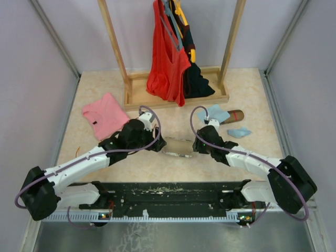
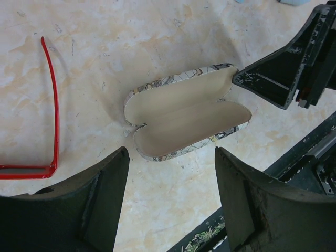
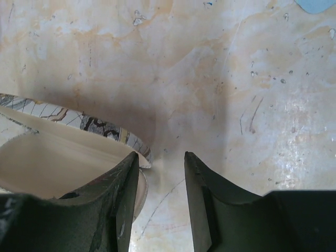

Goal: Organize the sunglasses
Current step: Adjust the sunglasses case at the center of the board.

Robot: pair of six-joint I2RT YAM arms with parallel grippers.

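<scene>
Looking through the left wrist view, find the sunglasses [image 2: 47, 170] lying on the table [image 2: 157, 31] at the far left of the picture, beside the open case [image 2: 184, 113] but well apart from it and not yet inside. Only one slim red arm and a short run of the front bar in sight, the lenses cut off by the edge. Cannot make them out from the top view, probably hidden under the left arm. Note the left gripper [image 2: 171, 168] hanging wide open over the near side of the case, holding nothing, both fingers [image 2: 100, 210] clear of everything. Note the right gripper [image 3: 161, 168] with jaws parted to a narrower gap, bare tabletop showing between them, one finger [image 3: 118, 205] set against the patterned rim at the end of the case. Cannot tell whether pressing there or merely touching. Judge the sunglasses light, thin and springy rather than rigid, with smooth plastic likely to slide under hard pads and lenses likely to scratch or smear. Take hold on the front bar near the hinge corner or across the bridge, squeezing through the frame's thickness, never on a lens and never far out along an arm prone to bending and swinging. Close gently and lift level. Expect the spread arms to catch on the case rim, so fold them or line them up along the cream lining before lowering. Steady the case from the right side during the placement.
</scene>
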